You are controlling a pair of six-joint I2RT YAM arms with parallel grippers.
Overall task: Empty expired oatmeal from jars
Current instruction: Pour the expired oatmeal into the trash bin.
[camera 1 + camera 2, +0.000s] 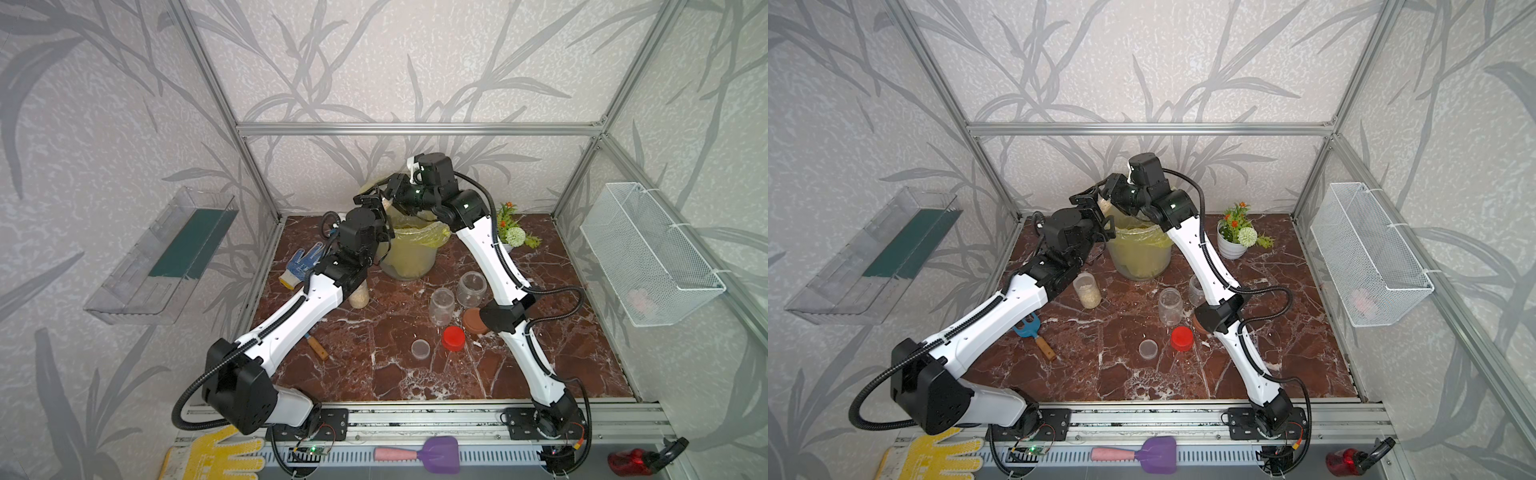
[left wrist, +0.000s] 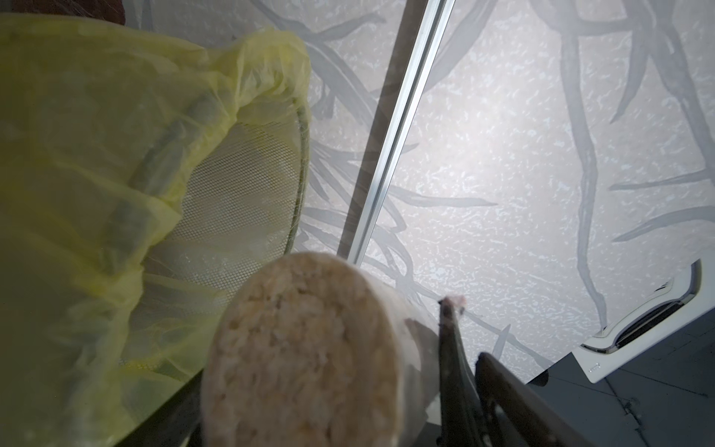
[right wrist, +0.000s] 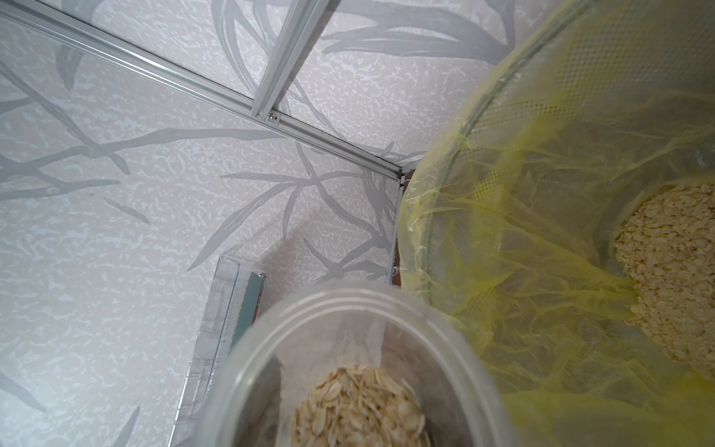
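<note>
— Red-brown marble tabletop (image 1: 374, 374), grey-leaf wallpaper (image 1: 374, 62) behind a metal frame (image 1: 415, 129). Where is the oatmeal (image 3: 360, 410)?
— Three places. A pale heap (image 3: 673, 271) lies inside the yellow bag (image 2: 116, 193) of the bin (image 1: 1140, 257) at the back of the tabletop. A standing jar (image 1: 1087, 291) just beside the left arm (image 1: 1000, 316) is nearly full. The rest sits in the raised jar (image 1: 1104, 203), up in the air above the bin's edge on the left arm's side.
— Who has that jar?
— The right gripper (image 1: 1111, 186): in both top views its fingers are clamped on it near the open mouth. That mouth faces the right wrist camera, flakes lying inside; the fingers themselves are hidden there.
— And the left gripper (image 1: 1090, 202)?
— Its fingers stand wide apart, one on each side of the jar's base end. The left wrist view shows one dark finger (image 2: 450, 348) just beside the clear wall; whether it touches cannot be told. Flakes are packed against the base.
— What else is on the tabletop?
— A slim jar (image 1: 1170, 305) and a wider jar (image 1: 471, 289), both empty, upright and open-mouthed, near the right arm (image 1: 1200, 259). Nearer the front lie a clear lid (image 1: 1148, 348), a red lid (image 1: 1182, 338) near it, and a brown lid (image 1: 473, 321) partly hidden by the right arm's elbow.
</note>
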